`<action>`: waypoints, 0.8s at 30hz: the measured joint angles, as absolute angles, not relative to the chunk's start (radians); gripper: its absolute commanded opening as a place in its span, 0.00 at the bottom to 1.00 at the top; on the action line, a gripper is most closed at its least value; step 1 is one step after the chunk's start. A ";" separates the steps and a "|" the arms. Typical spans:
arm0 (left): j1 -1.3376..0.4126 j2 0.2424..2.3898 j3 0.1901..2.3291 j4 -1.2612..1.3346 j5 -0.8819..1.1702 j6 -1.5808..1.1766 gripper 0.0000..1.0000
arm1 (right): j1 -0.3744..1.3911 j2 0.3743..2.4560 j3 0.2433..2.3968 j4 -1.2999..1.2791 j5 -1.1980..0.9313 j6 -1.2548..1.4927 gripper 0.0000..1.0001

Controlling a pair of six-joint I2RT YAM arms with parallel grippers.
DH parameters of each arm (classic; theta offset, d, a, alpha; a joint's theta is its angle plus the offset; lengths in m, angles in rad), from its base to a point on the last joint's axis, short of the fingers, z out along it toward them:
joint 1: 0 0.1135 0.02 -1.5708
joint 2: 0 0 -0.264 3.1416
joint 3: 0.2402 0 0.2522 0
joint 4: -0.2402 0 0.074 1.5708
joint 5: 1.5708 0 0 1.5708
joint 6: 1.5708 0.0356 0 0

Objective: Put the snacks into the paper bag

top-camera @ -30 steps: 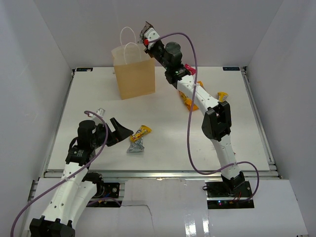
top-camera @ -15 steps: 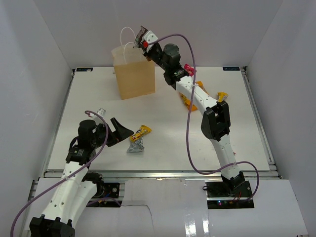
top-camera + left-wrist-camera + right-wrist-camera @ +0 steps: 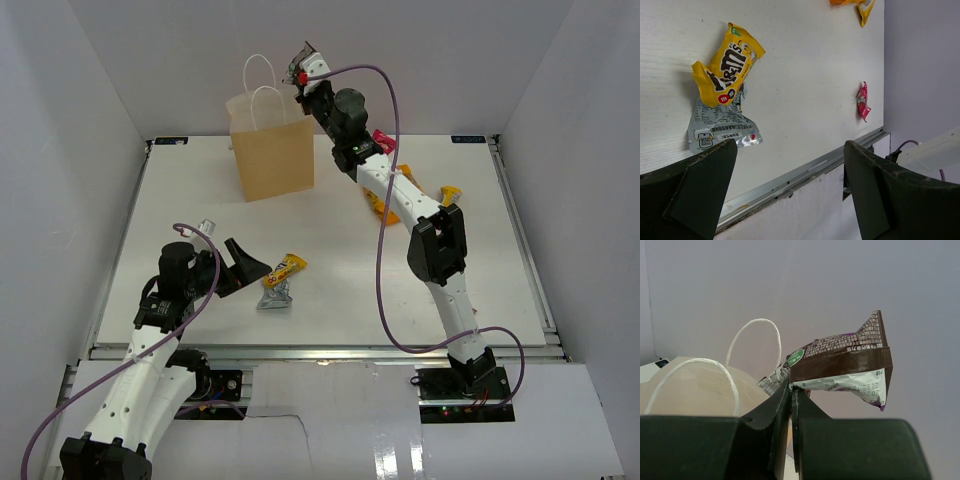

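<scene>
The tan paper bag [image 3: 272, 152] stands upright at the back of the table with its white cord handles [image 3: 262, 75] up. My right gripper [image 3: 301, 70] is raised above the bag's right top edge, shut on a dark brown packet [image 3: 846, 358]. The bag's top [image 3: 695, 382] shows below and left of that gripper [image 3: 792, 390]. My left gripper [image 3: 246, 267] is open and empty, just left of a yellow M&M's packet [image 3: 286, 267] and a silver packet [image 3: 274, 296]. Both show in the left wrist view, the yellow one [image 3: 726, 64] lying over the silver one [image 3: 720, 131].
An orange-yellow bag [image 3: 383, 206] lies half hidden under my right arm. A small yellow packet [image 3: 450, 193] lies to its right, and a pink packet [image 3: 384, 139] sits behind the arm. White walls close in the table on three sides.
My right gripper turned slightly left toward the bag's mouth with the brown packet, then turned back right. The left arm has not moved.
</scene>
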State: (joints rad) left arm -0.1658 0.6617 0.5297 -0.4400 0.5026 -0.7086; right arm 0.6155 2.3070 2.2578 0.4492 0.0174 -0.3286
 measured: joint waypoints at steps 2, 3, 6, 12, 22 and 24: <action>-0.166 0.663 0.530 -0.440 0.506 -0.710 0.98 | 0.615 2.307 2.258 0.449 0.023 -0.328 0.08; -0.166 0.663 0.530 -0.439 0.506 -0.712 0.98 | 0.615 2.307 2.258 0.449 0.023 -0.327 0.08; -0.166 0.664 0.529 -0.439 0.509 -0.715 0.98 | 0.616 2.312 2.258 0.450 0.015 -0.321 0.08; -0.166 0.664 0.530 -0.436 0.512 -0.720 0.98 | 0.616 2.336 2.258 0.440 -0.047 -0.300 0.08; -0.166 0.674 0.529 -0.432 0.516 -0.723 0.98 | 0.616 2.345 2.242 0.398 -0.214 -0.269 0.08; -0.166 0.687 0.529 -0.429 0.518 -0.722 0.98 | 0.616 2.345 2.240 0.396 -0.245 -0.269 0.11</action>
State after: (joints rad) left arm -0.1658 0.6872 0.5293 -0.4286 0.5182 -0.7223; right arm 0.6155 2.3447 2.2398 0.3962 -0.2451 -0.2691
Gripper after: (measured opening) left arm 0.978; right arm 0.084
